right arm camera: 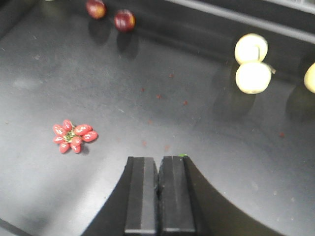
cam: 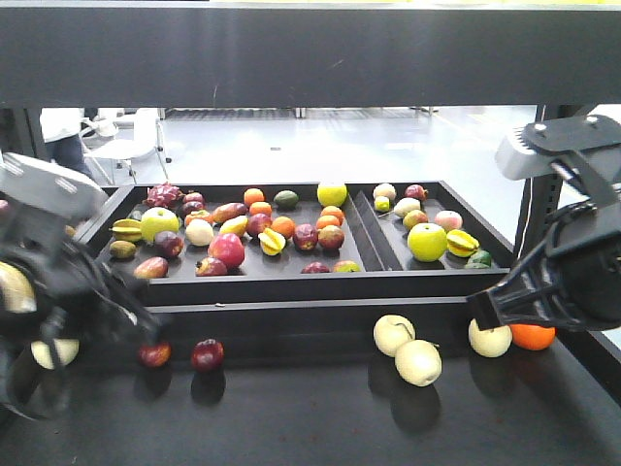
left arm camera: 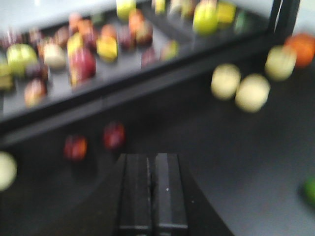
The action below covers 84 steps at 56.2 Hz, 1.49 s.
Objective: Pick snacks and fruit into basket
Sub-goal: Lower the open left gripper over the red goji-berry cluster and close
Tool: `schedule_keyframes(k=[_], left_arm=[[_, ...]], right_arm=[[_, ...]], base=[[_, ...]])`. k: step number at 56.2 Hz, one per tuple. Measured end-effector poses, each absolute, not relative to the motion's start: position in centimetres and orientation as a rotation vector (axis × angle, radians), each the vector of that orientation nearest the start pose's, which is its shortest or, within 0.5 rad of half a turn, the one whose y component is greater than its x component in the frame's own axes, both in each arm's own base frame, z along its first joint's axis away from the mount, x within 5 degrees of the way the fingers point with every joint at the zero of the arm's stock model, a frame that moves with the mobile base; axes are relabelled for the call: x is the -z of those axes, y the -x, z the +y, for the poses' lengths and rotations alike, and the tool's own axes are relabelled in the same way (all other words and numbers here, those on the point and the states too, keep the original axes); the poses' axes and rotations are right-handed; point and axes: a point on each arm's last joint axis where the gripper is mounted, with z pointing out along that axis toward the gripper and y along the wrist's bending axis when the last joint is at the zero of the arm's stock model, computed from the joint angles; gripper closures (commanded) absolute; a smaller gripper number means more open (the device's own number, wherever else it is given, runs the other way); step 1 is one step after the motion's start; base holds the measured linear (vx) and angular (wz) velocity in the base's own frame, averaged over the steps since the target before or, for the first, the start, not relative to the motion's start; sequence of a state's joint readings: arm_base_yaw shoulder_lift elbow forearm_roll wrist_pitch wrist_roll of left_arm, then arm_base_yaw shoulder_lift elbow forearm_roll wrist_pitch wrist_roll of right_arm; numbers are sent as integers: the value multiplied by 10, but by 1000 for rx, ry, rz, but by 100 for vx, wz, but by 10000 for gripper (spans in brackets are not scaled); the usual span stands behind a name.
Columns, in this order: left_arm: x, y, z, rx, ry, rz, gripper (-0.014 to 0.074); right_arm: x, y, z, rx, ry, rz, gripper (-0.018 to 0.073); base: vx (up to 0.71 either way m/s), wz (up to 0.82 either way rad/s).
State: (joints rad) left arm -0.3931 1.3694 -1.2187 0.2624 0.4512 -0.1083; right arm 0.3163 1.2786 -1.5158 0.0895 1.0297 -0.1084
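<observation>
No snacks and no basket show in any view. Fruit [cam: 226, 249] of many kinds fills a black tray [cam: 291, 283] on the upper level. Loose fruit lies on the dark shelf below: two red apples [cam: 207, 355], pale yellow apples [cam: 418, 362] and an orange [cam: 532, 336]. My left gripper [left arm camera: 152, 160] is shut with nothing in it, hovering short of the two red apples [left arm camera: 113, 135]; this view is blurred. My right gripper [right arm camera: 158, 161] is also shut and empty, above bare shelf, with a red berry cluster [right arm camera: 74, 136] to its left and pale apples [right arm camera: 253, 77] farther ahead.
A raised divider [cam: 374, 233] splits the tray into a large left bay and a smaller right one. The tray's front wall stands above the lower shelf [cam: 310, 417]. My left arm [cam: 49, 282] and right arm [cam: 563, 282] flank the shelf. A black beam [cam: 310, 53] runs overhead.
</observation>
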Motion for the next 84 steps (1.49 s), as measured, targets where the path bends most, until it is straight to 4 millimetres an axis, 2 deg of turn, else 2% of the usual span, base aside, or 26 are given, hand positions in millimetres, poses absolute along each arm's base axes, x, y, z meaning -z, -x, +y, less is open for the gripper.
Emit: schedule_keyframes(k=[6,15,24,31,41,45,53,58,64,84], left_arm=[[-335,-310,-118,25,-518,2163,594],[-297,-328,-131,104,-495,2296,590],[-272,-337,-138,171,-447,2381,558],[-261,-341,-143,220,-407,2411,491],[-253,-347,-147,261,-381,2408,308],[-247,-350,-149,263,-384,2416,193],[-228,-355,-151,255,-388,2467,22],[-215,-358,-152,247,-392,2500,-43],[-199,-362,-154,237,-397,2539,-68],[-145,-368,-157,204,-412,2665,-64]], right_arm=[[-449,-236,85,-221,470,2233,559],[-449,-233,84,-220,475,2247,559],[-448,-232,83,-219,479,2263,559],[-447,-231,83,-213,481,2269,559],[-447,-231,82,-197,484,2276,559],[-447,-231,82,-194,485,2278,559],[-446,-231,82,-193,486,2283,559],[-446,-231,81,-192,487,2285,559],[-446,-231,81,-192,488,2288,559],[-445,-230,81,-190,491,2301,559]], base=[[0,0],[0,0],[0,0],[0,0],[0,0],[0,0],[0,0],[0,0],[0,0],[0,0]])
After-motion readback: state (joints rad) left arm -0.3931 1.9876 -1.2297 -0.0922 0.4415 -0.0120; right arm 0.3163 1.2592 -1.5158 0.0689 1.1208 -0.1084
